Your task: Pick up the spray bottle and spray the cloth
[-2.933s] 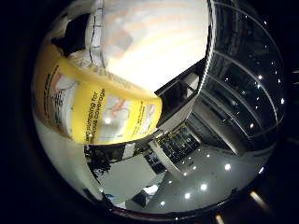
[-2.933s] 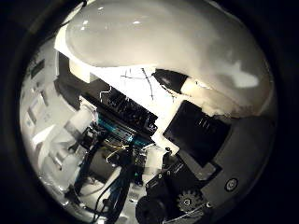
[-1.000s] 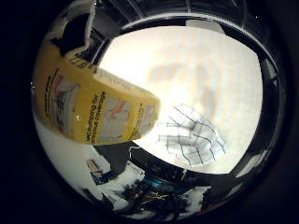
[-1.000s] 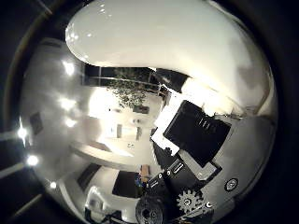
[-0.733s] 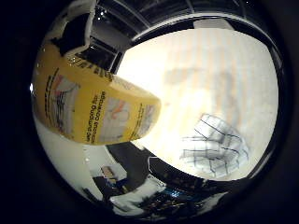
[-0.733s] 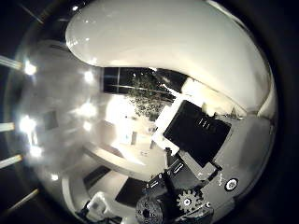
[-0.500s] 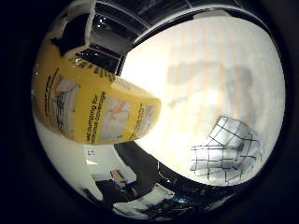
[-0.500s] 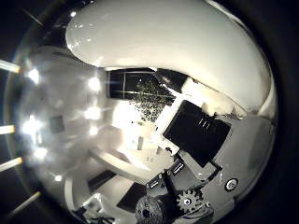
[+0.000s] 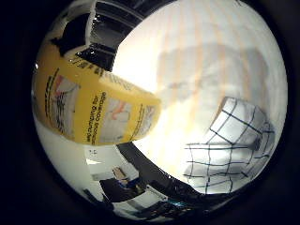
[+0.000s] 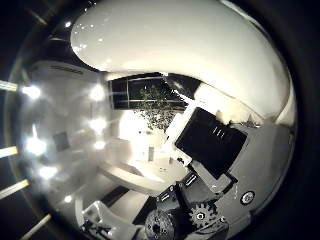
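My hand (image 10: 215,165) grips the yellow-labelled spray bottle (image 9: 93,108) close against the palm, raised above the pale desk (image 9: 187,56) so its nozzle can bear on the checked cloth (image 9: 229,145) below.

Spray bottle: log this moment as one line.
stage: bottle lifted | spray bottle: close to palm | hand: fingers unclear | checked cloth: on pale table

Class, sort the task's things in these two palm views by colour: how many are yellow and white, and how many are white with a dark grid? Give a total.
Yellow and white: 1, the spray bottle, close to the palm.
White with dark grid lines: 1, the cloth, lying on the pale table.
Total: 2
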`<state>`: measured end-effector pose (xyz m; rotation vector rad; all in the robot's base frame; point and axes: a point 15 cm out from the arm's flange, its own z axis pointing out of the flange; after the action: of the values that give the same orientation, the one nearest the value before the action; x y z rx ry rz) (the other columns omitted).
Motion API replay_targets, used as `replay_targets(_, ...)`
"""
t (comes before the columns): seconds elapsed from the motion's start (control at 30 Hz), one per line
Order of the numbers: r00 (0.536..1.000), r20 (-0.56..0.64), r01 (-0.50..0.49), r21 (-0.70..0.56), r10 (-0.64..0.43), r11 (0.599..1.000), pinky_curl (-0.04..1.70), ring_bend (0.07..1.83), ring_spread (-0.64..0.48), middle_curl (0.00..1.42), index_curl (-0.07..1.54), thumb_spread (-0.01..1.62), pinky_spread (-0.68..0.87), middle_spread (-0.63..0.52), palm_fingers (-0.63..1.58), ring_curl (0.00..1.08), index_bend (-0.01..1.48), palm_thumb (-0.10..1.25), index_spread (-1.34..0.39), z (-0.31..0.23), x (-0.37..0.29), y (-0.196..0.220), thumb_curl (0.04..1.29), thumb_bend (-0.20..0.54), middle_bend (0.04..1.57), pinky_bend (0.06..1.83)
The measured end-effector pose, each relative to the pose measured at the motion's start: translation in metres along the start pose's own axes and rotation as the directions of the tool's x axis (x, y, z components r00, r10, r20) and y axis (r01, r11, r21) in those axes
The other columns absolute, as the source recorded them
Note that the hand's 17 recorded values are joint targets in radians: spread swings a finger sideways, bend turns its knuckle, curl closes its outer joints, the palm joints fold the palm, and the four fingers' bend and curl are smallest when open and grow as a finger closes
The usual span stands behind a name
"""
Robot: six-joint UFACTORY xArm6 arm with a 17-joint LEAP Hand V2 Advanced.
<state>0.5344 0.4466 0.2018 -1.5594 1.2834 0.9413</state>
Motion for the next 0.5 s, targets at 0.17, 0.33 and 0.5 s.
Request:
replay_targets(0.17, 1.000, -0.018, 0.005, -0.025, -0.006, 1.000, 1.49, 1.48, -0.16, 0.61, 0.70, 1.04, -0.14, -0.07, 1.19, 0.61, 1.20, 1.07, -0.17, 0.007, 0.028, 0.016, 0.72, -0.012, 1.38, 0.97)
replay_targets(0.33, 0.999, -0.034, 0.033, -0.068, -0.036, 0.997, 1.49, 1.48, -0.16, 0.61, 0.70, 1.04, -0.14, -0.07, 1.19, 0.61, 1.20, 1.07, -0.17, 0.020, 0.063, 0.030, 0.72, -0.012, 1.38, 0.97)
replay_targets(0.5, 0.996, -0.064, 0.048, -0.112, -0.055, 0.993, 1.49, 1.48, -0.16, 0.61, 0.69, 1.04, -0.14, -0.07, 1.19, 0.61, 1.20, 1.06, -0.17, 0.024, 0.085, 0.043, 0.72, -0.014, 1.38, 0.97)
